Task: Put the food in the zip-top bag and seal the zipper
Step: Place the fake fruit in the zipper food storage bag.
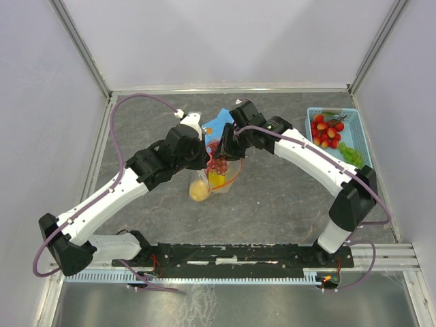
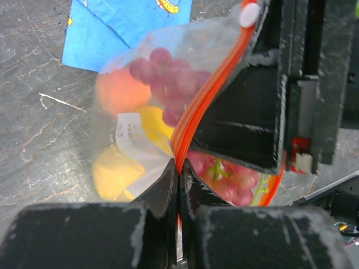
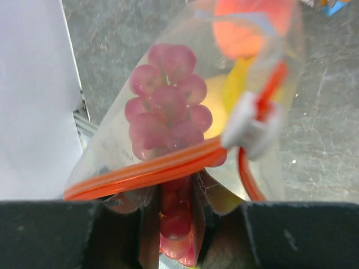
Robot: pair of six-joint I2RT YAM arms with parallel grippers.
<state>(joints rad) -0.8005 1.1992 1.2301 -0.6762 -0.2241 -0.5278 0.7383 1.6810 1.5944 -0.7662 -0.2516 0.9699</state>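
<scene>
The clear zip-top bag (image 1: 219,176) hangs between both grippers at mid-table. Through its plastic I see purple grapes (image 2: 160,73), an orange (image 2: 115,92) and a yellow lemon (image 2: 112,171). My left gripper (image 2: 178,171) is shut on the red-orange zipper (image 2: 207,98) at the mouth edge. My right gripper (image 3: 178,196) is at the bag's mouth, its fingers closed on a bunch of purple grapes (image 3: 178,221). The zipper (image 3: 146,171) crosses just in front of its fingers, with the white slider (image 3: 249,126) to the right. More grapes (image 3: 165,95) show through the bag.
A light-blue basket (image 1: 310,112) at the right holds red strawberries (image 1: 327,129) and green grapes (image 1: 351,155). A blue patterned cloth (image 1: 216,125) lies behind the bag and also shows in the left wrist view (image 2: 123,28). Walls enclose the table.
</scene>
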